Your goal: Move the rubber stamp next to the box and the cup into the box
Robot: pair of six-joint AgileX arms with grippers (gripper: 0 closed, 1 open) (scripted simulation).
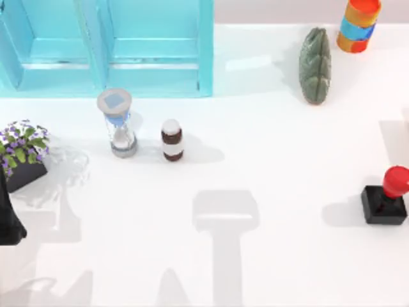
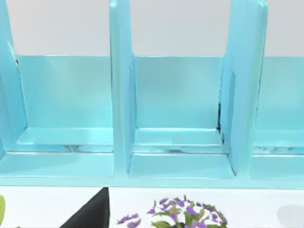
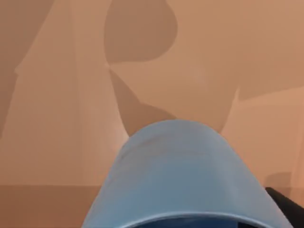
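Note:
The rubber stamp [image 1: 386, 197], a black block with a red knob, stands upright near the table's right edge, far from the box. The light blue box [image 1: 153, 70] with its upright dividers lies at the back left, and its compartments [image 2: 180, 166] are bare in the left wrist view. The blue cup [image 3: 185, 180] hangs close before the right wrist camera, off the table, with a brown backdrop behind it. My right gripper is shut on it, and a dark sliver of one finger [image 3: 287, 204] shows beside the cup. My left arm [image 1: 7, 220] is parked at the table's left edge.
An hourglass [image 1: 120, 125] and a brown bottle [image 1: 172, 139] stand in front of the box. A pot of purple flowers [image 1: 22, 153] sits at the left. A green leafy object [image 1: 315, 64] and a striped cylinder [image 1: 359, 24] are at the back right. An arm's shadow falls mid-table.

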